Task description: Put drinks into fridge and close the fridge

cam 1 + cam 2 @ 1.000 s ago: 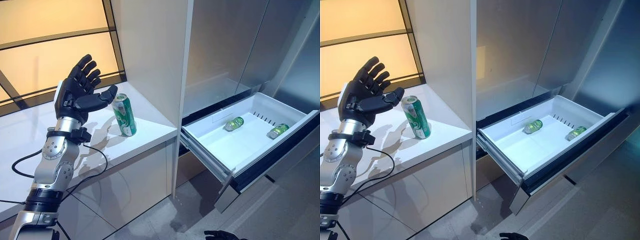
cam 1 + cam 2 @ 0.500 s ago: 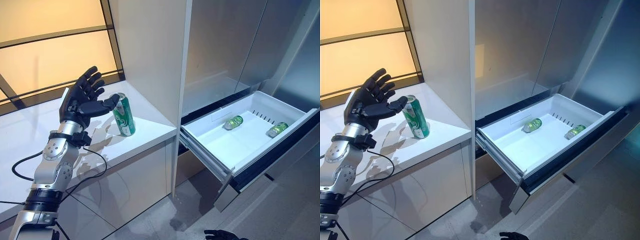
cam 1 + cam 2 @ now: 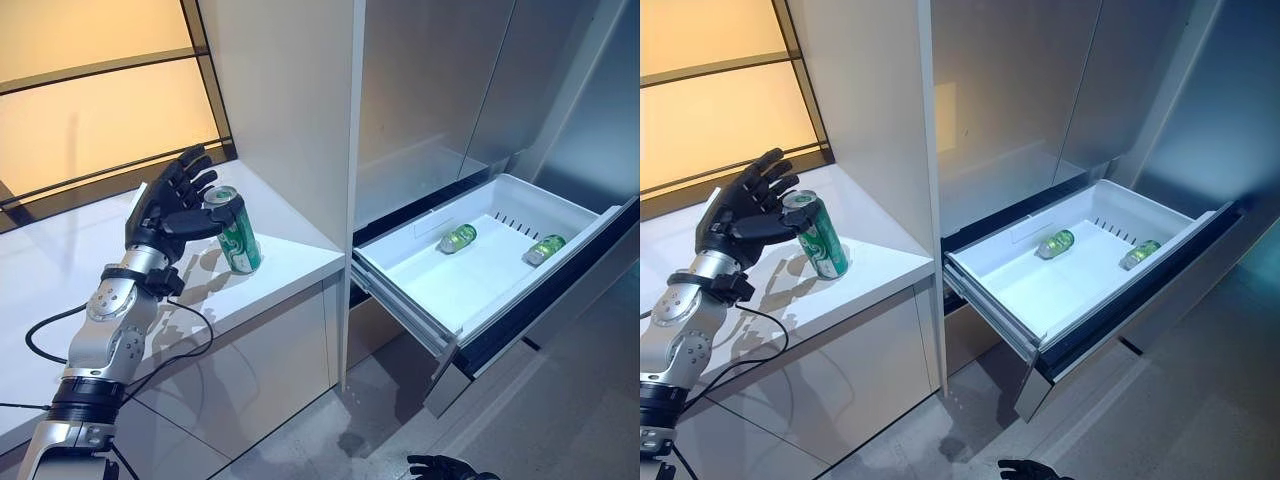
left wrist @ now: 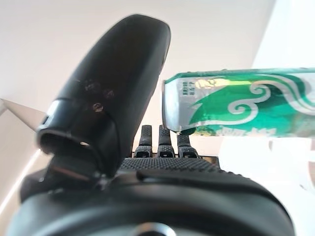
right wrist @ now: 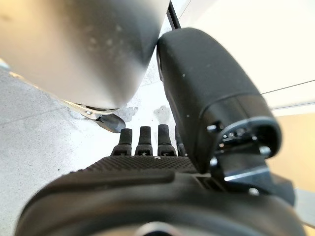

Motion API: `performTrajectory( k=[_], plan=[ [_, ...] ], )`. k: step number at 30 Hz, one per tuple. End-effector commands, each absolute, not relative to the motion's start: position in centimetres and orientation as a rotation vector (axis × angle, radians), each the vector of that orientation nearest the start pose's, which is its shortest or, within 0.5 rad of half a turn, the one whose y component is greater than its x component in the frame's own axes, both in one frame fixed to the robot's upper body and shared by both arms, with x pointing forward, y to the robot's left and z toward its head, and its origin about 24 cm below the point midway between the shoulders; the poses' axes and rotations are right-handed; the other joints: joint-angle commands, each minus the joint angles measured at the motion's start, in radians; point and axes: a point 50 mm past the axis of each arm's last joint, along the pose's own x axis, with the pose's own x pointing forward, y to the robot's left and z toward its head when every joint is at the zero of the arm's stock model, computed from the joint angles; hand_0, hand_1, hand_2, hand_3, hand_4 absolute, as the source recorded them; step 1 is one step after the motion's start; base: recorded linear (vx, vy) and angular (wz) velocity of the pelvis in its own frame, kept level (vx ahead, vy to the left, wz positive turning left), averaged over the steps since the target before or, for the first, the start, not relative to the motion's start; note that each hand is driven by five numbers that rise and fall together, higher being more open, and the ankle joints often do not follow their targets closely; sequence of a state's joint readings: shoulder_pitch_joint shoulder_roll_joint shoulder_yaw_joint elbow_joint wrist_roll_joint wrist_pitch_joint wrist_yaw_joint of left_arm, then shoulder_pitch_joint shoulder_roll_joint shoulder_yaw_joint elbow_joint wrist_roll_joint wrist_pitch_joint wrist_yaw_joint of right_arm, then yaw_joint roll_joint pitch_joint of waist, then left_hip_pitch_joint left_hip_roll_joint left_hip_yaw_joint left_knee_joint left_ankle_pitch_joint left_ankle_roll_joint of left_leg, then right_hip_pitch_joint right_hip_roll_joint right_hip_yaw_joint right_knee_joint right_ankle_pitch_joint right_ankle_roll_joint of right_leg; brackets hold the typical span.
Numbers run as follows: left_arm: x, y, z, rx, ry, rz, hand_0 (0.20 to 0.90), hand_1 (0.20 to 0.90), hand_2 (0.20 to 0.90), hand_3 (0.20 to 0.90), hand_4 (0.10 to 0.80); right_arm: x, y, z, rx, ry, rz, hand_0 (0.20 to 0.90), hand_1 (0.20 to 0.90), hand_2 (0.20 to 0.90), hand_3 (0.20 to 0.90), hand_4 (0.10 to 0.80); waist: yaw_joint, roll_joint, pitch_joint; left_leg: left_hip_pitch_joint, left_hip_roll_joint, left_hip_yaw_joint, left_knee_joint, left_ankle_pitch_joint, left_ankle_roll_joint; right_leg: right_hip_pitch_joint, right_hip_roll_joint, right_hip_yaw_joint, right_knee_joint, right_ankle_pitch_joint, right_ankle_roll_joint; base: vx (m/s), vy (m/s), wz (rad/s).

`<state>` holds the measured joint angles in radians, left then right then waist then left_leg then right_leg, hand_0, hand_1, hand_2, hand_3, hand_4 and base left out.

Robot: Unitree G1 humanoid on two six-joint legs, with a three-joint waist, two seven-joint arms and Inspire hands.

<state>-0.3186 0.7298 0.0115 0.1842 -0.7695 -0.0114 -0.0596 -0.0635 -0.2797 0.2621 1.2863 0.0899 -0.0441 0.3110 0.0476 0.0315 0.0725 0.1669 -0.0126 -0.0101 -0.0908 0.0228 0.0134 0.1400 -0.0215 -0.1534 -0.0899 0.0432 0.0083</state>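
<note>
The left hand [image 4: 147, 191] has straight fingers [image 4: 165, 142]; the green can [image 4: 241, 102] lies just past its thumb [image 4: 113, 93].

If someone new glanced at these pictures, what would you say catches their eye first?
Probably the green can standing on the white counter, with the left hand open beside it, thumb at its top rim. Next, to the right, the pulled-out white fridge drawer with two green drinks lying on their sides inside. The right hand only peeks in at the bottom edge.
</note>
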Motion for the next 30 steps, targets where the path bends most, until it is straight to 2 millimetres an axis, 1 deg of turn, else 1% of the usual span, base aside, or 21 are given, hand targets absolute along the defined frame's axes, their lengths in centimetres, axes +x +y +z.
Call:
performTrajectory(
  k=[1,13,18,24,30],
  plan=[
    [31.7,27.96,22.71,0.019,-0.457,-0.042,0.9,0.9,0.9,0.9,0.8,8.72,-23.68,-15.95,-0.157,1.309,0.283,0.9,0.9,0.9,0.9,0.8,-0.018,0.022,-0.019,0.016,-0.02,0.061,0.018,-0.089,-0.003,0.014,0.005,0.032,0.085,-0.14,0.051,0.0,0.0,0.0],
    [31.94,28.56,22.34,0.027,-0.435,-0.01,0.9,0.9,0.9,0.9,0.8,8.41,-23.87,-15.97,-0.148,1.311,0.266,0.9,0.9,0.9,0.9,0.8,-0.03,0.022,-0.02,0.02,-0.023,0.072,0.021,-0.094,0.002,0.011,0.005,0.049,0.087,-0.138,0.054,0.01,0.008,-0.06],
    [32.13,28.57,22.28,0.026,-0.429,-0.011,0.9,0.9,0.9,0.9,0.8,8.6,-23.88,-15.93,-0.144,1.307,0.26,0.9,0.9,0.9,0.9,0.8,-0.035,0.022,-0.019,0.021,-0.024,0.076,0.022,-0.096,0.005,0.009,0.006,0.056,0.089,-0.136,0.054,0.007,0.004,-0.01],
    [32.31,28.37,22.52,0.037,-0.427,-0.017,0.9,0.9,0.9,0.9,0.8,8.49,-23.95,-15.93,-0.138,1.306,0.252,0.9,0.9,0.9,0.9,0.8,-0.04,0.022,-0.019,0.022,-0.026,0.079,0.027,-0.101,0.008,0.006,0.004,0.062,0.092,-0.136,0.055,0.003,0.002,-0.01],
    [32.44,28.42,22.31,0.041,-0.418,-0.008,0.9,0.9,0.9,0.9,0.8,8.34,-23.92,-15.98,-0.132,1.307,0.244,0.9,0.9,0.9,0.9,0.8,-0.047,0.022,-0.02,0.022,-0.028,0.084,0.033,-0.105,0.012,0.003,0.004,0.07,0.095,-0.135,0.056,0.019,0.007,-0.08]
  ],
)
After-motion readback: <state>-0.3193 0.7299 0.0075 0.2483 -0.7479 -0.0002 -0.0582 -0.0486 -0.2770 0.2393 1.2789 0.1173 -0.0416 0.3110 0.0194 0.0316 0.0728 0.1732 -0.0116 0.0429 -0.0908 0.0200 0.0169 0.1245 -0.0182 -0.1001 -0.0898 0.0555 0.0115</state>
